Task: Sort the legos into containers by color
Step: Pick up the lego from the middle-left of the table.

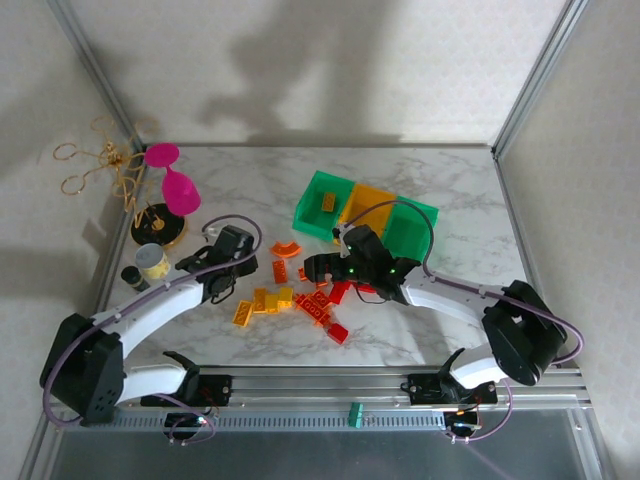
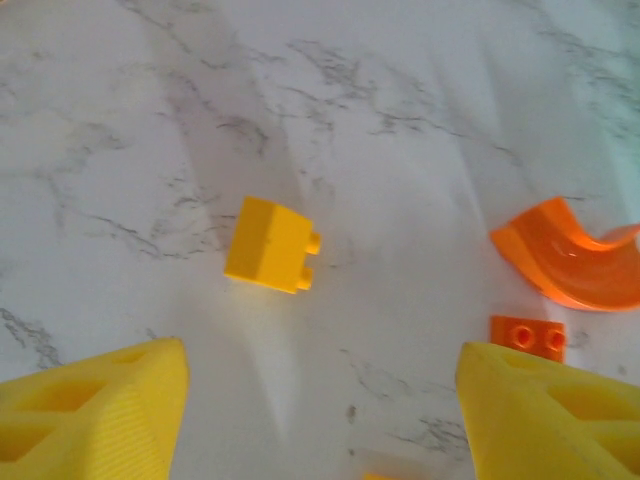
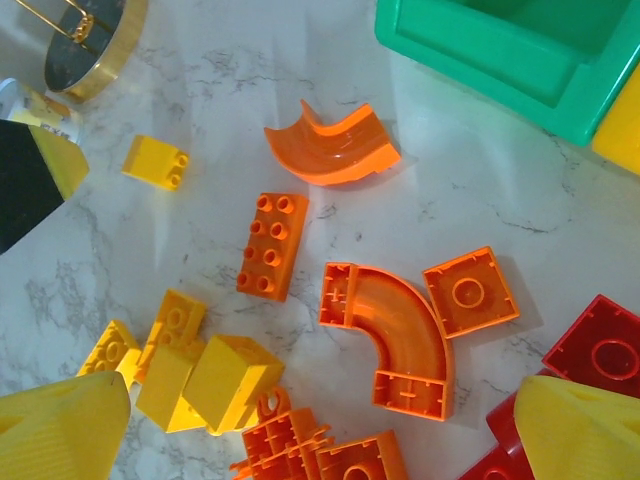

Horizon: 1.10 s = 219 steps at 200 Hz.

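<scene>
The legos [image 1: 300,300] lie scattered mid-table: yellow, orange and red bricks and arches. My right gripper [image 1: 318,268] hovers open over them. Between its yellow fingertips [image 3: 60,435] lies an orange arch [image 3: 395,340], beside an orange square [image 3: 470,292], an orange long brick [image 3: 272,245], yellow bricks [image 3: 190,375] and red bricks [image 3: 600,350]. My left gripper [image 1: 228,268] is open above bare marble, its midpoint [image 2: 320,420] short of a small yellow brick [image 2: 270,245]; an orange arch [image 2: 570,265] lies to its right. The containers [image 1: 312,215] stand behind, with one yellow brick [image 1: 328,202] in the left green bin.
A pink goblet [image 1: 175,180], a gold wire stand [image 1: 100,165], a black gold-rimmed disc [image 1: 158,228] and a cream cup [image 1: 152,262] crowd the far left. The green bin corner [image 3: 510,50] sits just beyond the right gripper. Frame posts mark the table's back corners.
</scene>
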Tool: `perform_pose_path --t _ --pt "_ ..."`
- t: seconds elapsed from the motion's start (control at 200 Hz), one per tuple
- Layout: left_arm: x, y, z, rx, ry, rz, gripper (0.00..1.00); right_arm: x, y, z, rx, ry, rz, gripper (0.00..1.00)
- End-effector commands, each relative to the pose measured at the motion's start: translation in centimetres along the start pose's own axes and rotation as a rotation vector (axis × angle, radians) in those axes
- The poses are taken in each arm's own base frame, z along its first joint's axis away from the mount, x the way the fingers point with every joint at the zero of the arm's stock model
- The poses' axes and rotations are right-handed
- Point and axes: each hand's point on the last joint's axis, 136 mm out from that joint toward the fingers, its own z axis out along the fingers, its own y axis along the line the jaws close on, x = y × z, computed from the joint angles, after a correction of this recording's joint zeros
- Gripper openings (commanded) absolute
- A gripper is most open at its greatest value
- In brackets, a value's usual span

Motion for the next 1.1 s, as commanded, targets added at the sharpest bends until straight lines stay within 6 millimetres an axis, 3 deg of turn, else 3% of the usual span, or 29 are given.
perform_pose_path --t 0.0,0.205,0.581,0.841,1.091 --pt "0.5 0.9 1.3 -0.063 0.019 0.014 0.71 -0.4 0.1 0.3 -0.002 -0.034 0.004 0.99" --pt "0.6 2.3 3.9 -0.099 0.033 -0.017 0.69 -0.4 -0.2 0.7 0.012 -0.032 0.004 0.99" --pt "0.2 1.0 8.0 -0.085 0.083 0.001 0.63 -0.2 -0.9 1.1 0.049 -0.026 0.001 0.99" --pt "1.3 1.1 9.2 -0.093 0.109 0.021 0.52 -0.2 -1.2 1.1 0.063 -0.027 0.0 0.99" --pt "1.9 0.8 8.7 -0.058 0.125 0.011 0.41 -0.7 -0.9 1.1 0.06 -0.037 0.0 0.99"
